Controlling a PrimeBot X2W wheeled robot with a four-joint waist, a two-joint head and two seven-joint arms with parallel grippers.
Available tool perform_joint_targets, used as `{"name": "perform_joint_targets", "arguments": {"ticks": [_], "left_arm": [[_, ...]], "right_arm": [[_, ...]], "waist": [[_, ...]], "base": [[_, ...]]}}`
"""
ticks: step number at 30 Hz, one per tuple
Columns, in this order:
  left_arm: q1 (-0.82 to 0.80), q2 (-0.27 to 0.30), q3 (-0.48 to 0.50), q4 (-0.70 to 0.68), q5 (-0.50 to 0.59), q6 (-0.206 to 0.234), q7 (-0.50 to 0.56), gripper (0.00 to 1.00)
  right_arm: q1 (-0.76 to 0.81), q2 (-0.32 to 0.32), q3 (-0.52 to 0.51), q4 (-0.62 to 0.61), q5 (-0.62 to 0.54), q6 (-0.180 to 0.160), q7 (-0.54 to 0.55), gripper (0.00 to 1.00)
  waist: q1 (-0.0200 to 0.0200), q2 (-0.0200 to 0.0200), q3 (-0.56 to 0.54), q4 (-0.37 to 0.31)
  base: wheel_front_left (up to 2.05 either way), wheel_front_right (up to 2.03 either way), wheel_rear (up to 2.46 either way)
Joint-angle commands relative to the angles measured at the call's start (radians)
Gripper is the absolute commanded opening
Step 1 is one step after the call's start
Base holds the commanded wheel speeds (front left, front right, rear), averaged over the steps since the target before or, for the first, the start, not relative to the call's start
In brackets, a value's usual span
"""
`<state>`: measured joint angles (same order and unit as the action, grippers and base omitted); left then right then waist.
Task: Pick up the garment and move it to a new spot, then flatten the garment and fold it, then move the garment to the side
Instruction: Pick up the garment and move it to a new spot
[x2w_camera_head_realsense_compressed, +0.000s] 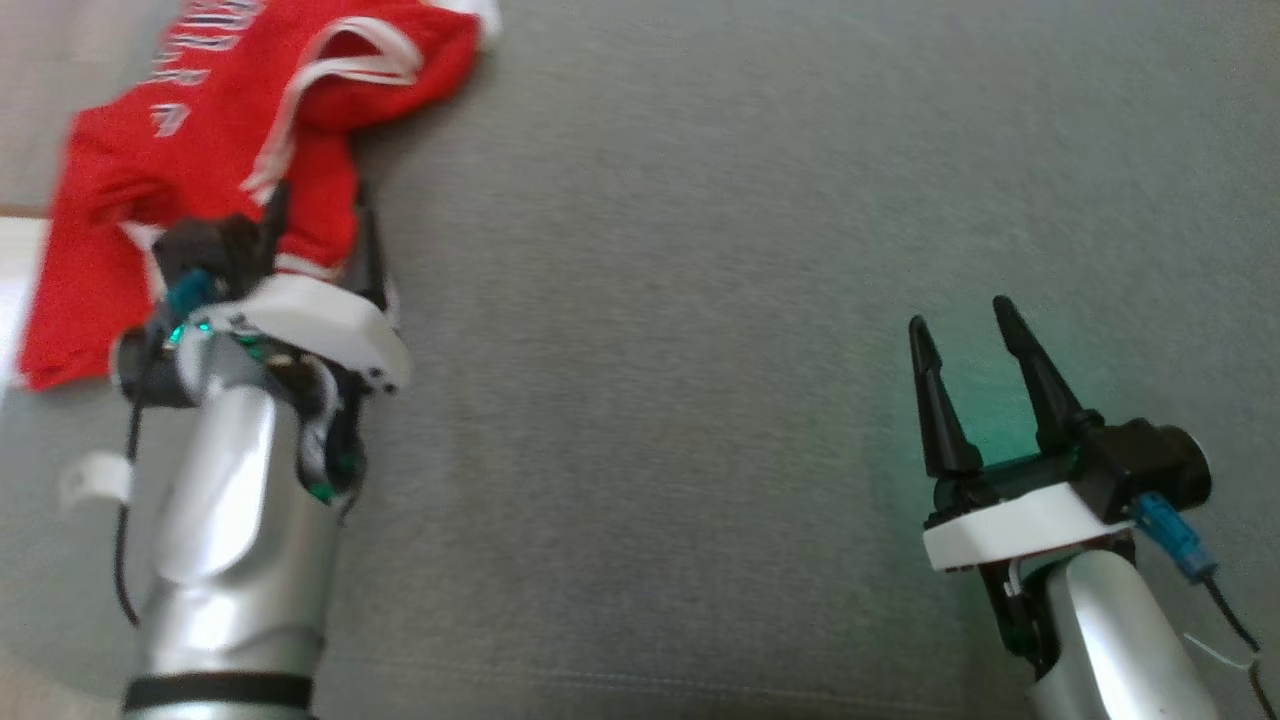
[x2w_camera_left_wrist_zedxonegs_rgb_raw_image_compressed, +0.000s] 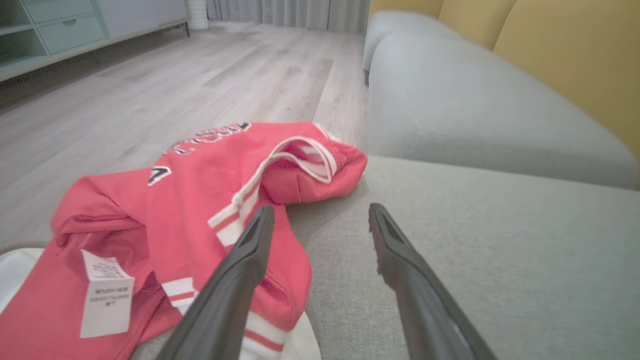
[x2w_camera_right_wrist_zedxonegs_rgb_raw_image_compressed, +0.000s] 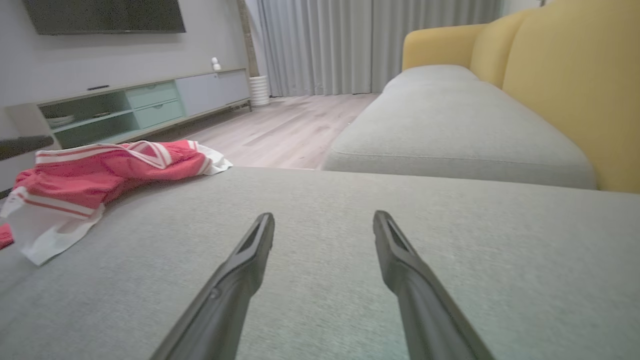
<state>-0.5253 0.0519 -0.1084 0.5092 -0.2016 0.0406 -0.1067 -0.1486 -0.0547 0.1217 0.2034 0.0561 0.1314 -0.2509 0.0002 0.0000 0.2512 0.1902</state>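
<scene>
The grey sofa cushion (x2w_camera_head_realsense_compressed: 700, 300) is carrying the crumpled red garment (x2w_camera_head_realsense_compressed: 200, 150) at its left edge. Soft, light and floppy, it is probably pinching best at the striped trim (x2w_camera_left_wrist_zedxonegs_rgb_raw_image_compressed: 225, 222). Both jaws are standing released and empty, the left jaws at the garment's edge.

Head cam looks steeply down on sofa seat (x2w_camera_head_realsense_compressed: 700, 300), close. Wrist cams sit low, facing along it twd floor (x2w_camera_left_wrist_zedxonegs_rgb_raw_image_compressed: 150, 90) & yellow backrest (x2w_camera_right_wrist_zedxonegs_rgb_raw_image_compressed: 575, 90). All 3 share red garment (x2w_camera_head_realsense_compressed: 200, 150), frame left.
</scene>
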Motion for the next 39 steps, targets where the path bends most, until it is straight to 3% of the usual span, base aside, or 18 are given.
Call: {"name": "perform_joint_targets", "arguments": {"ticks": [1,7,14,21,33,35,36,39], "left_arm": [[-0.051,0.055,0.051,0.014,0.015,0.031,0.029,1.00],[-0.105,0.109,0.103,0.085,0.019,0.103,0.040,1.00],[-0.092,0.148,0.117,0.091,0.025,0.128,0.020,1.00],[-0.080,0.175,0.118,0.053,0.029,0.145,0.043,1.00],[-0.066,0.176,0.092,0.112,0.010,0.127,0.144,1.00],[-0.069,0.179,0.091,0.126,0.006,0.123,0.143,0.21],[-0.072,0.182,0.090,0.130,0.005,0.121,0.140,0.00],[-0.081,0.191,0.085,0.145,-0.001,0.107,0.141,0.00]], "right_arm": [[-0.025,-0.007,0.024,-0.035,0.014,-0.001,-0.011,1.00],[-0.025,-0.001,0.021,-0.037,0.028,-0.001,-0.011,1.00],[-0.012,0.003,0.011,-0.033,0.032,-0.001,-0.011,1.00],[-0.007,0.004,0.010,-0.032,0.026,-0.001,-0.011,1.00],[-0.020,0.004,0.026,-0.024,0.031,-0.001,-0.011,1.00],[-0.020,0.004,0.025,-0.021,0.032,-0.001,-0.011,1.00],[-0.019,0.004,0.025,-0.019,0.033,-0.001,-0.011,1.00],[-0.015,0.004,0.022,-0.015,0.041,-0.001,-0.011,1.00]], "waist": [[-0.0002,0.0000,0.060,-0.080],[-0.0002,0.0000,0.058,-0.124],[-0.0002,0.0000,0.039,-0.132],[-0.0002,0.0000,0.023,-0.110],[-0.0002,0.0000,0.033,-0.122],[-0.0002,0.0000,0.029,-0.128],[-0.0002,0.0000,0.026,-0.131],[-0.0002,0.0000,0.006,-0.141]], "base": [[0.00,0.00,0.00],[0.00,0.00,0.00],[0.00,0.00,0.00],[0.00,0.00,0.00],[0.00,0.00,0.00],[0.00,0.00,0.00],[0.00,0.00,0.00],[0.00,0.00,0.00]]}}
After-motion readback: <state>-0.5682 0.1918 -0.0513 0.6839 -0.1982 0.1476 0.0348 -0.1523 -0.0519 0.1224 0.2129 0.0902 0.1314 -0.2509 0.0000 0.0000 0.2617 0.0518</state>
